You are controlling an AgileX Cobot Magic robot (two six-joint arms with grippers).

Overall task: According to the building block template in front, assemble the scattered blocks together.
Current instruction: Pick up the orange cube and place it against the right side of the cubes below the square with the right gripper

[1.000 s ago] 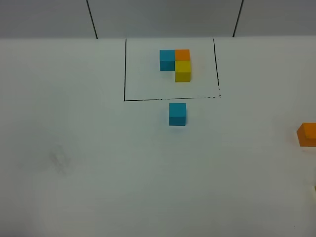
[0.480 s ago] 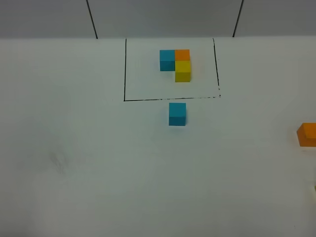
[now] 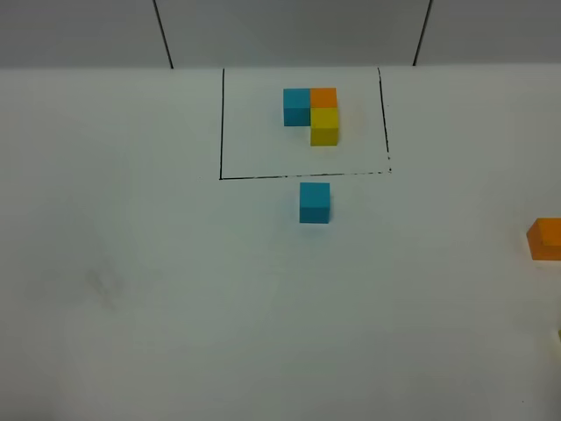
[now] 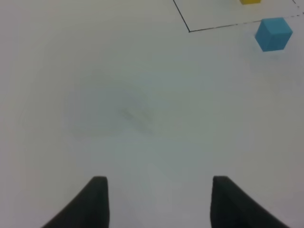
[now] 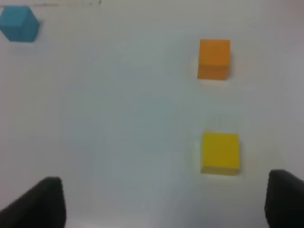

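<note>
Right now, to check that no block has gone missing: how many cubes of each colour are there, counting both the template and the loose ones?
Blue: 2 (blue template cube, loose blue cube)
Orange: 2 (orange template cube, loose orange cube)
Yellow: 2 (yellow template cube, loose yellow cube)
Total: 6 cubes

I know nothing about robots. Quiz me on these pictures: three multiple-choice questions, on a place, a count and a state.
1. Relative to the black outline, the loose blue cube is: A) inside B) just outside its near line C) straddling it
2. How many cubes form the template? A) two B) three C) five
3. The right gripper is: A) open, empty B) shut on a cube C) shut, empty

1 B: it lies outside, close to the near line.
2 B: blue, orange and yellow touch in an L.
3 A: fingers wide apart, nothing between them.
</note>
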